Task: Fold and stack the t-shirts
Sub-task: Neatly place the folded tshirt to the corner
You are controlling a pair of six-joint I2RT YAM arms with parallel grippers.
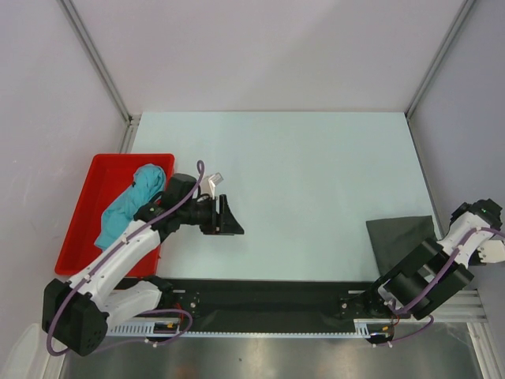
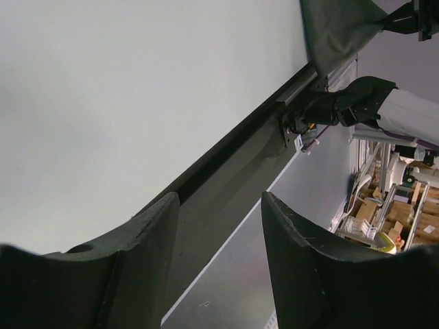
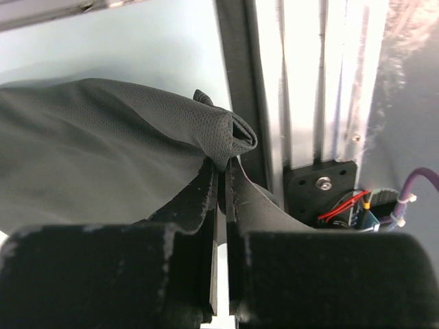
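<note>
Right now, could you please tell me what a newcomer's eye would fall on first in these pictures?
The red tray at the left edge of the table stands out first, with the teal shirt bunched inside it. Next comes the grey shirt at the near right corner, a fold of it pinched in the shut right end effector. The left end effector hangs open above the table, holding nothing.
</note>
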